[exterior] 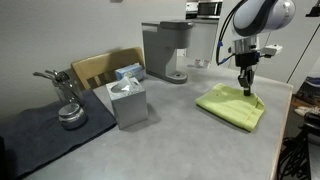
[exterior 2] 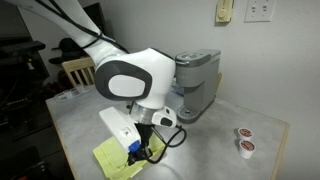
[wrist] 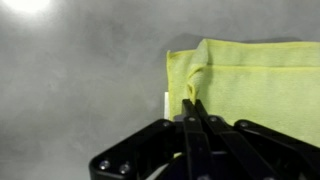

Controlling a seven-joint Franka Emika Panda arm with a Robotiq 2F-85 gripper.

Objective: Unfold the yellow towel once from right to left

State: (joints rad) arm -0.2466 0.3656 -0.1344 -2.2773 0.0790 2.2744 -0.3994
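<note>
One grip: gripper [wrist: 193,102] clenched on yellow towel [wrist: 250,90] edge at its tips.
Advice: lift the top layer only, then sweep it low across.

I worked in what looked like an office break room: a pod coffee maker [exterior: 165,50] and coffee pods [exterior 2: 242,132] on the desk [exterior: 170,140], outlets [exterior 2: 260,10] on the wall.

— Where is the yellow towel [exterior 2: 112,162] lying?
— At the worktop's [exterior 2: 215,155] near edge. The gripper [exterior 2: 147,154] is holding it.
— And behind?
— A grey coffee maker [exterior 2: 197,85] is standing by the far edge, and two coffee pods [exterior 2: 242,133] are sitting near the right edge.
</note>
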